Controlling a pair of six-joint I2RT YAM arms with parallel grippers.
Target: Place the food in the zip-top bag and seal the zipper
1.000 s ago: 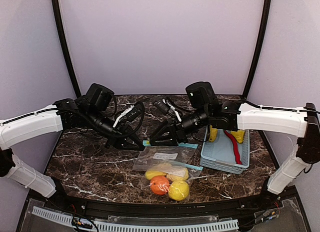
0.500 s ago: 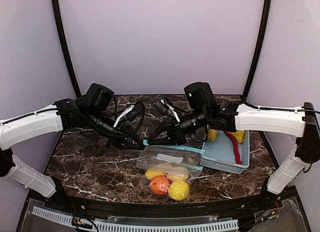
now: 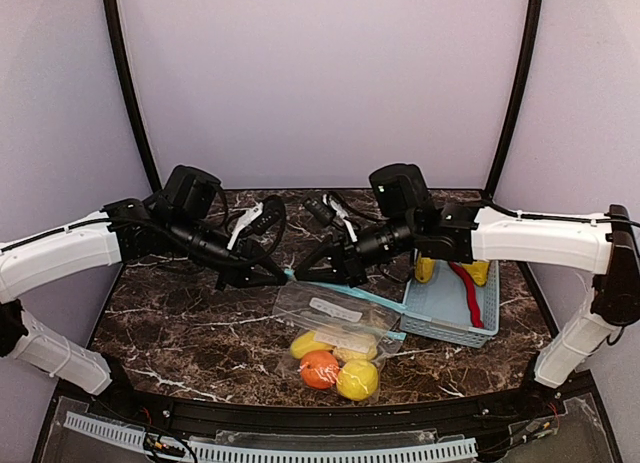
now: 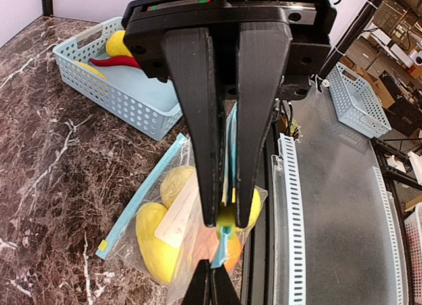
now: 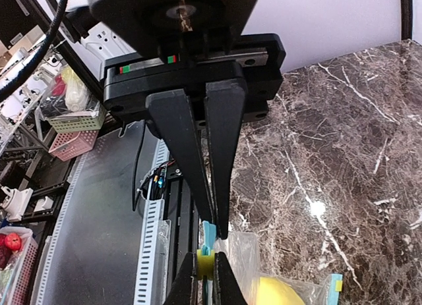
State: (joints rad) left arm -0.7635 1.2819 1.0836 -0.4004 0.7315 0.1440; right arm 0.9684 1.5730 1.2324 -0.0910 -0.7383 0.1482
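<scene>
Above table (image 3: pixel 180 313) centre | left fingers (image 3: pixel 283 275), right fingers (image 3: pixel 304 273) both clamp bag zipper (image 3: pixel 370 295) | basket (image 3: pixel 440 321) food (image 3: pixel 427 271) partly behind right arm (image 3: pixel 530 233)

Right pincer (image 5: pixel 217 234) has closed — bag (image 3: pixel 335 318) mouth lifted taut.

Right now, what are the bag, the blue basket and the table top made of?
The bag looks like thin clear plastic film: fruit shows through, and it wrinkles. The basket seems hard, matte pale-blue plastic with rows of small round holes. The table top looks like polished dark marble, or an imitation: white veins, shiny glare.
</scene>
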